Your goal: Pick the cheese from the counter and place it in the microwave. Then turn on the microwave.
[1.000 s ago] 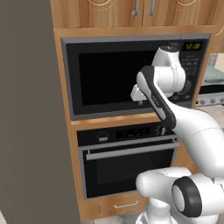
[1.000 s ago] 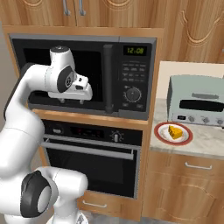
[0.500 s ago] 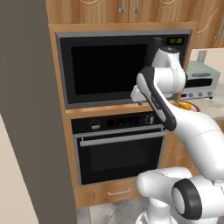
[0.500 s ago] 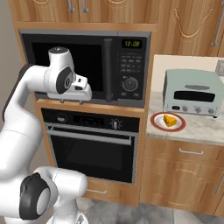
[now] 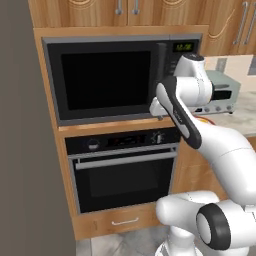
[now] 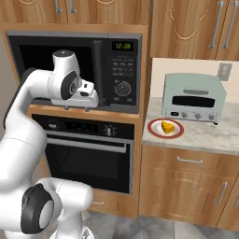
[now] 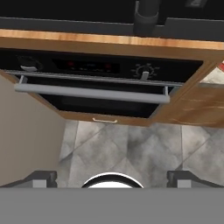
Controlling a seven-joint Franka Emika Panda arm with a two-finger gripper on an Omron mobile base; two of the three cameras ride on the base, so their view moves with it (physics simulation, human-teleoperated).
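The cheese is a small yellow-orange wedge lying on a red-rimmed white plate. The plate rests on the counter, a light marbled worktop to the right of the built-in appliances, just in front of a pale-green toaster oven. Below the counter are wooden drawers with metal handles.

The microwave occupies the wooden column to the left of the counter. Its dark glass door is closed, the vertical bar handle stands beside the control panel, and the green display is lit above the buttons and round knob. A black oven with a horizontal handle sits directly beneath it.

The gripper hangs in front of the lower edge of the microwave, pointing downward, well apart from the cheese. Its fingers stand fully spread with nothing between them; in the hand view they frame the oven front and the grey tiled floor.
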